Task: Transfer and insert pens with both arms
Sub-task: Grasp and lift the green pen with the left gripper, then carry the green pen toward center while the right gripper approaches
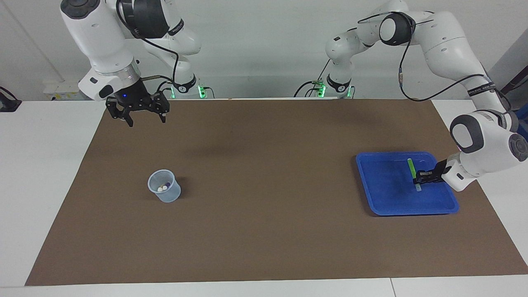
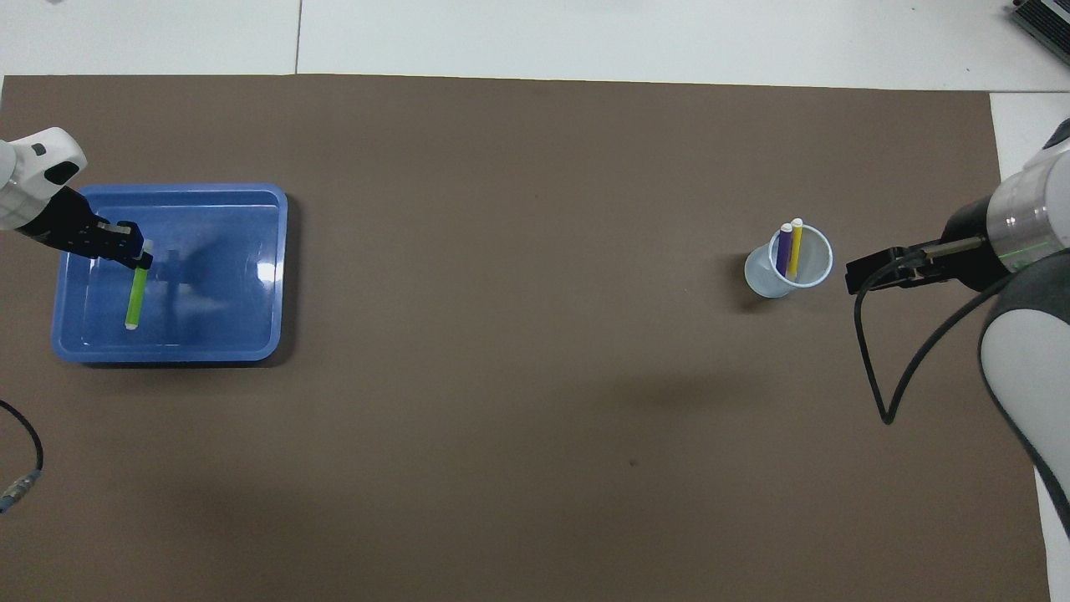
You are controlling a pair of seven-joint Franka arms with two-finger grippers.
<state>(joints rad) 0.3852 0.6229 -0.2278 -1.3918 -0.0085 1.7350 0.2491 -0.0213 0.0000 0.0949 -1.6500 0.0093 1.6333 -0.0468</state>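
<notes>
The left gripper (image 1: 419, 177) pinched the green pen (image 1: 411, 170) near its pale end, over the blue tray (image 1: 387, 206) at the left arm's end of the brown mat (image 1: 264, 239). The pen was tilted, its green end toward the tray's edge nearest the robots. The right gripper (image 1: 143, 116) hung with fingers spread over the mat near the clear cup, waiting. The clear cup (image 1: 165, 192) held the purple pen (image 2: 784, 247) and yellow pen (image 2: 795, 244) upright

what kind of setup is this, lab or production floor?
Likely a robotics lab bench: two white arms, left gripper and right gripper, over a brown paper mat, with a blue plastic tray and clear plastic cup.
</notes>
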